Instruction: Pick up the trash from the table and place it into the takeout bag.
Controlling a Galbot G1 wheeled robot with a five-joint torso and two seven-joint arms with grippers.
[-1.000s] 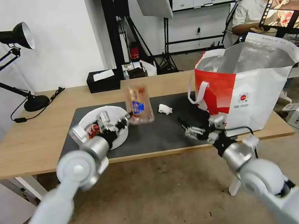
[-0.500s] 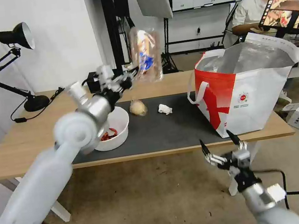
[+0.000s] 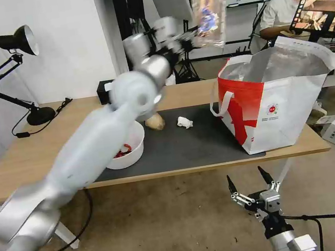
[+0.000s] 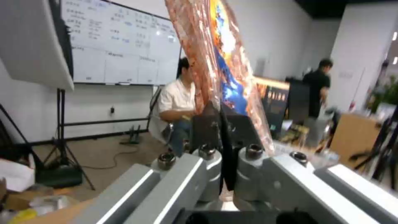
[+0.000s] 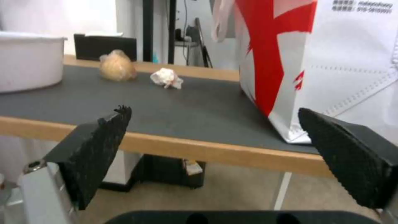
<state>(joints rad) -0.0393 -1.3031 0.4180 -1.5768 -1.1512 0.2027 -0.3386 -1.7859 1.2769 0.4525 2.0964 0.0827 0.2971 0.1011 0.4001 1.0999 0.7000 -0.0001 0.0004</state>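
My left gripper (image 3: 189, 40) is raised high, left of and above the takeout bag (image 3: 280, 97), shut on the edge of the clear plastic wrapper. The left wrist view shows the wrapper (image 4: 219, 56) standing up from the shut gripper (image 4: 222, 115). On the table's (image 3: 27, 162) dark mat (image 3: 179, 148) lie the white bowl of shells (image 3: 127, 147), the knotted beige bag (image 3: 155, 121) and the crumpled tissue (image 3: 184, 122). My right gripper (image 3: 248, 180) is open in front of the table's front edge, holding nothing. From the right wrist view, the open gripper (image 5: 213, 112) faces the tissue (image 5: 166, 77), knotted bag (image 5: 117, 66), bowl (image 5: 25, 62) and takeout bag (image 5: 323, 62).
A black desk lamp (image 3: 18, 38) stands at the table's far left corner. A black tissue box (image 3: 104, 92) sits at the back edge, partly behind my left arm. A seated person by a monitor is behind the bag. Cables and a box lie on the floor at right.
My left arm has swung the plastic wrapper up and to the right, toward the bag's opening. The right gripper has drawn back from over the table and come lower.
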